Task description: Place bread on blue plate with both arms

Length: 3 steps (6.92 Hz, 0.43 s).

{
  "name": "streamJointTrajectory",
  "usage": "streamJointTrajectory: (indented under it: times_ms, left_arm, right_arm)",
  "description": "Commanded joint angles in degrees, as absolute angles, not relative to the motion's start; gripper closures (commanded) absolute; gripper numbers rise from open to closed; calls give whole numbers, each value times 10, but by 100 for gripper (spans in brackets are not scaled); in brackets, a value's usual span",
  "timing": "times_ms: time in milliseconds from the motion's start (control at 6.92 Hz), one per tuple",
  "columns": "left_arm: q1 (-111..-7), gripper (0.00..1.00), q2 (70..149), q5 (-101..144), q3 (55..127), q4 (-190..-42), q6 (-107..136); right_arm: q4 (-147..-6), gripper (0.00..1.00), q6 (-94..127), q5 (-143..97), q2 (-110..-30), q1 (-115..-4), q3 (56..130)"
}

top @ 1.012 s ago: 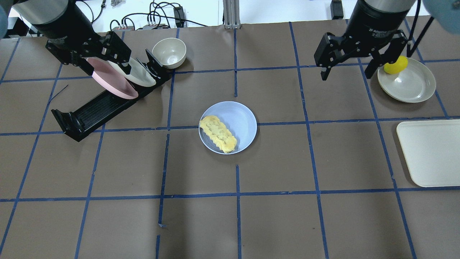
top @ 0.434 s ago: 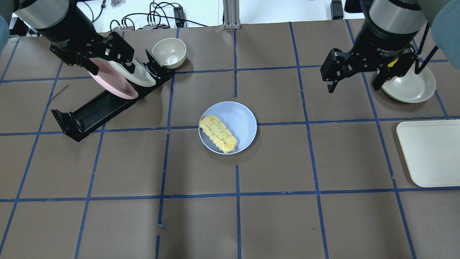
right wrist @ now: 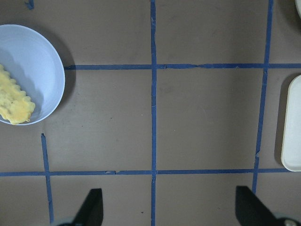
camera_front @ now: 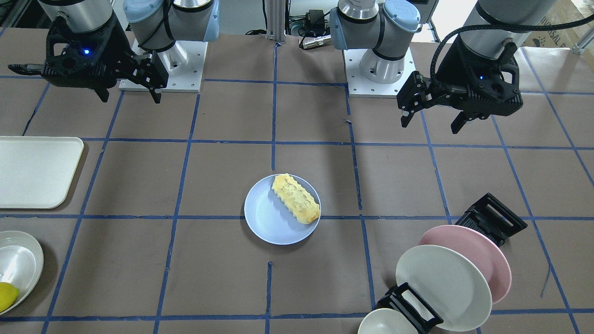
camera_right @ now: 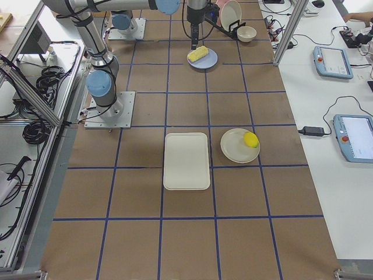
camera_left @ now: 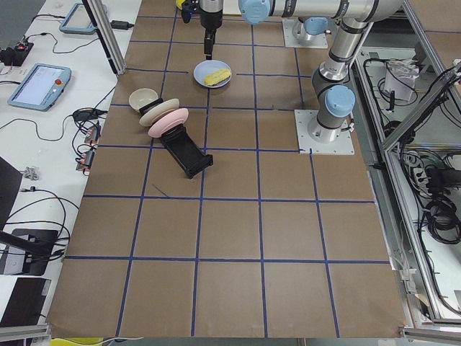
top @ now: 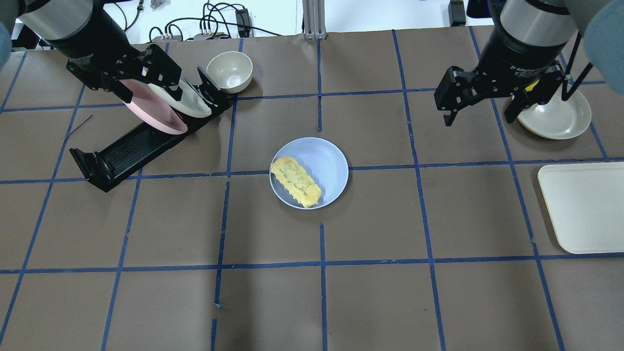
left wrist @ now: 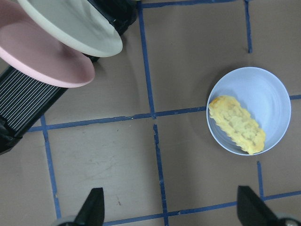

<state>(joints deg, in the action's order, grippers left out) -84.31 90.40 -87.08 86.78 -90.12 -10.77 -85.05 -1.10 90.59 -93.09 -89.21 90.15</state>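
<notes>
Overhead, both arms are raised at the far side of the bench, one at each end, with their wrists turned so the fingers point down. The left hand hangs with its fingers spread wide and nothing between them, above bare table, off to the side of the black rack that holds the pink plate and a cream plate. The right hand is spread just as wide and also empty, above bare table, well away from the cream dish with the lemon.

The bread lies flat on the blue plate, near the middle of the bench. It sits slantwise on the part of the plate toward the robot's left, one end reaching the rim. Plate and bread lie between the two hands, well apart from both and lower than either; neither hand touches them. Each wrist view shows two fingertips far apart.
</notes>
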Motion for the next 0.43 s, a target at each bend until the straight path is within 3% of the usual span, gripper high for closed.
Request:
streamJointTrajectory:
  times_ms: [0,289]
  left_arm:
    - [-842,0,904,-875,867,-904,-105]
    - [-840,0,904,-875,867,-904,-106]
  right_arm:
    - [-850,0,-13,906,-931,-892,904]
    - [-851,0,-16,905,-931,-892,917]
